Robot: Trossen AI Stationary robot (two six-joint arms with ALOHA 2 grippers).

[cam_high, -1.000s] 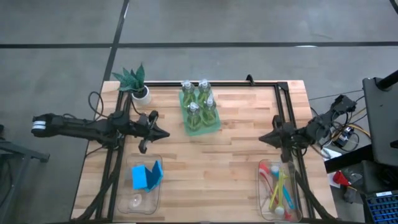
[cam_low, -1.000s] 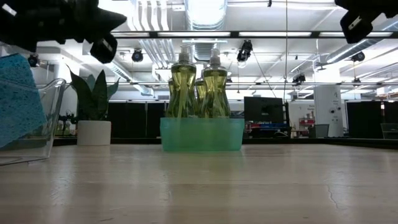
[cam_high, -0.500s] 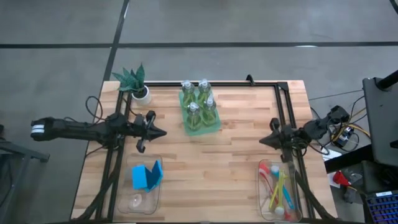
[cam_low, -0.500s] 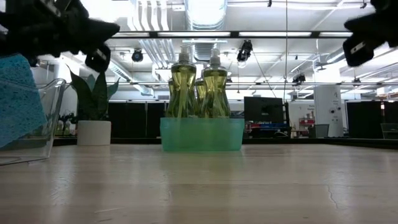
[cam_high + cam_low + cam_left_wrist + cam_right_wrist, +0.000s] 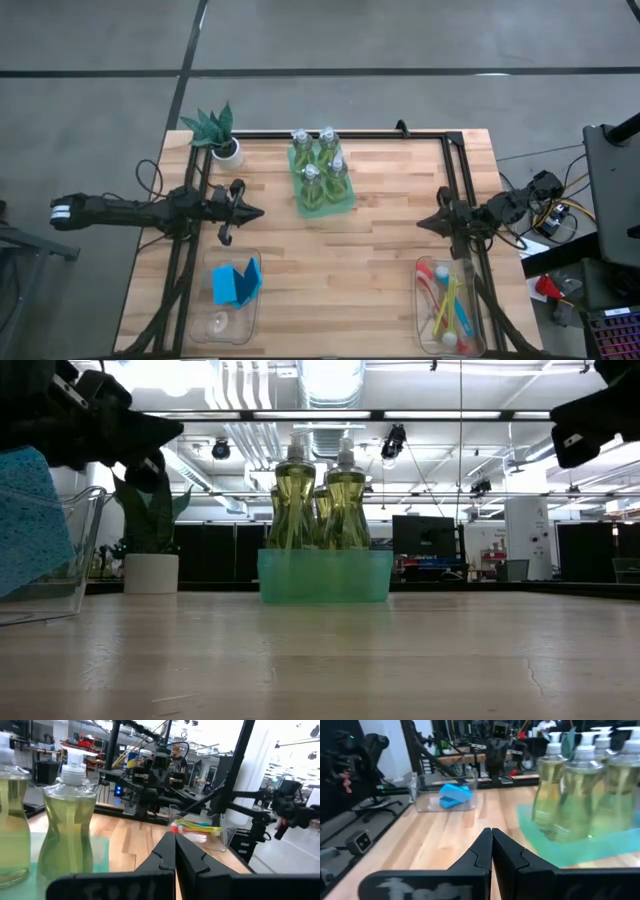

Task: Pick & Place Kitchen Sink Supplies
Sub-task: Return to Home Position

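Note:
Several clear bottles of yellow-green liquid [image 5: 321, 160] stand upright in a translucent green tray [image 5: 325, 199] at the table's far middle; they also show in the low view [image 5: 322, 495]. Blue sponges [image 5: 236, 281] stand in a clear bin [image 5: 222, 322] at the near left. Red, yellow and blue brushes [image 5: 449, 305] lie in a clear bin [image 5: 480, 335] at the near right. My left gripper [image 5: 262, 212] is shut and empty, above the table left of the tray. My right gripper [image 5: 420, 224] is shut and empty, above the table's right side.
A white-potted plant with teal leaves [image 5: 217, 135] stands at the far left corner. A dark frame [image 5: 330, 134] runs along the far edge and both sides. Bare wood [image 5: 350, 260] lies between the two bins.
My left gripper has drawn back a little toward the table's left edge, staying shut. My right gripper has come down slightly, staying shut. Nothing on the table has moved.

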